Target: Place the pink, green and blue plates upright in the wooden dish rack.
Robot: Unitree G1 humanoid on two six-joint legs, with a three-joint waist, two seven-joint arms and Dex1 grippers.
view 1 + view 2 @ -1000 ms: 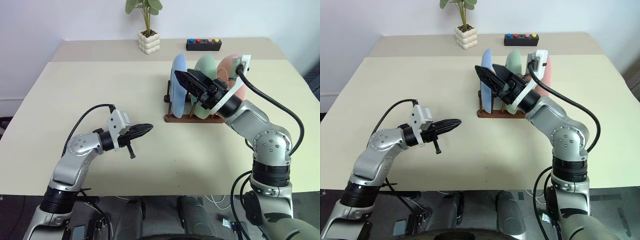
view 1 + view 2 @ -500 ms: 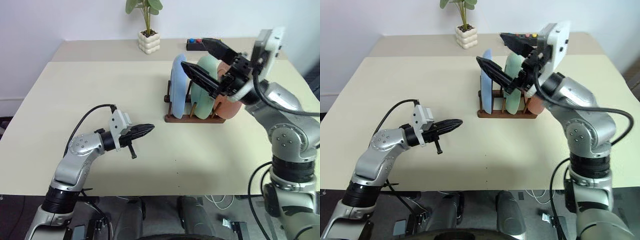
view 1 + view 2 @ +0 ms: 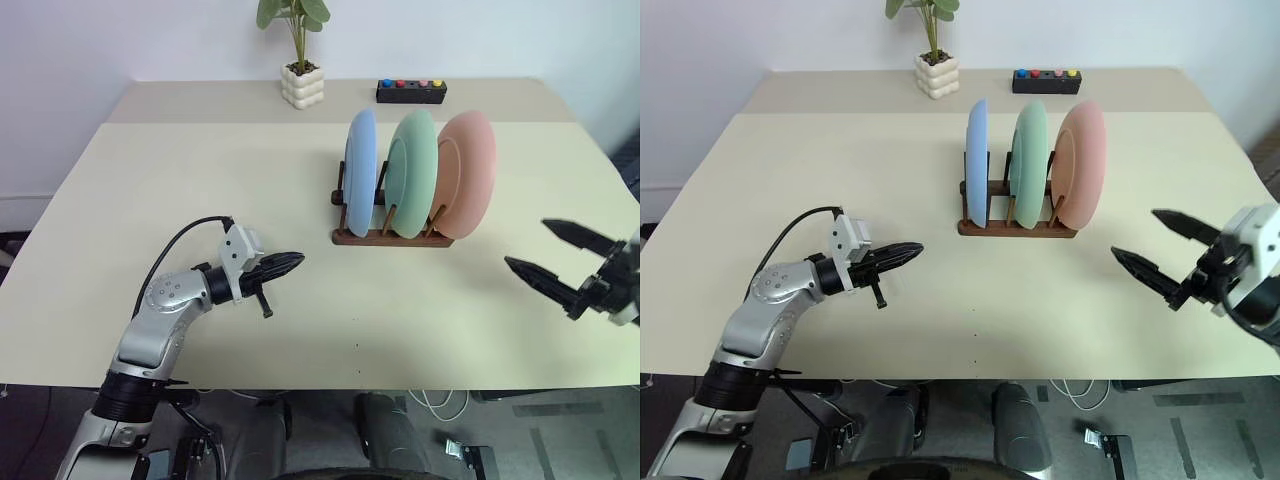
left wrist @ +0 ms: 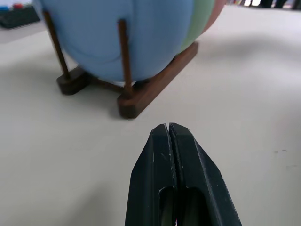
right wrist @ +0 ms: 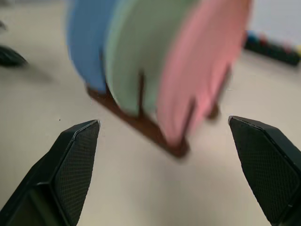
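**Three plates on edge in the rack, both grippers off to the sides**

Nearest to us, our left gripper [image 3: 290, 263] hangs low over the table [image 3: 200, 170], on the near-left side of the wooden dish rack [image 3: 390, 237] and well apart from it. Its forearm lies roughly level and the two black fingers point toward the rack's near-left corner. The fingers are pressed together with nothing between them; in the left wrist view they meet in one dark wedge [image 4: 171, 141] aimed at the end of the rack's base rail.

Our right gripper [image 3: 1160, 255] sits at the near-right side of the rack, also well apart from it. It points back toward the rack, roughly level. Its fingers are spread wide and hold nothing.

Farther back, the rack stands on the table with its long axis running left to right. All three plates stand upright on edge between the pegs, their faces turned sideways along that axis. The blue plate [image 3: 360, 172] takes the left end, the green plate [image 3: 412, 172] the middle, the pink plate [image 3: 465, 172] the right end.

Beyond the rack, a potted plant [image 3: 298, 70] and a black button box [image 3: 411, 91] rest near the table's far edge.
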